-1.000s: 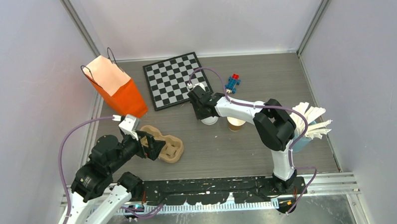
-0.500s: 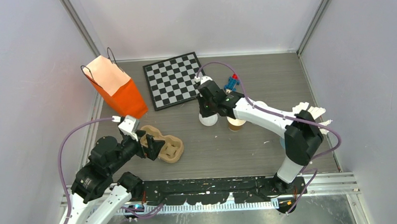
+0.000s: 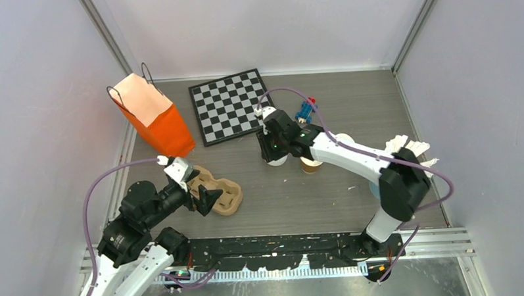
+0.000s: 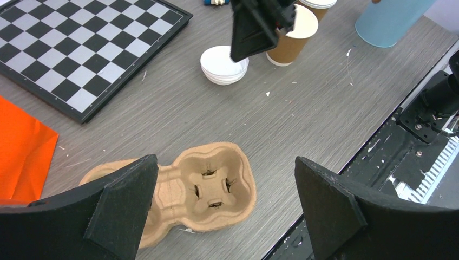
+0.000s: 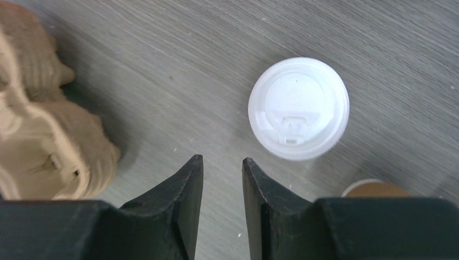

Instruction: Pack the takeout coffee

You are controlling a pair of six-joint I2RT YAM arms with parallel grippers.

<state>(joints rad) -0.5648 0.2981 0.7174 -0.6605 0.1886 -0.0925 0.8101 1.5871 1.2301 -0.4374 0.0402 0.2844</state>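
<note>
Swinging its elbow outward since a second ago, the right arm (image 3: 344, 155) now holds the right tool (image 5: 222, 160) above a stack of white lids (image 5: 299, 108). Its fingers are partly open and pinch nothing. The lids lie at two o'clock from its tips. A brown paper cup (image 4: 292, 40) stands just beside the stack, at three o'clock seen from overhead. The left tool (image 4: 225, 160), spread wide, hovers over the pulp tray (image 4: 184, 187) on the tabletop (image 4: 162, 114). The right tool should probably open wider than the rim, centre, descend gently, and lift only the top lid.
</note>
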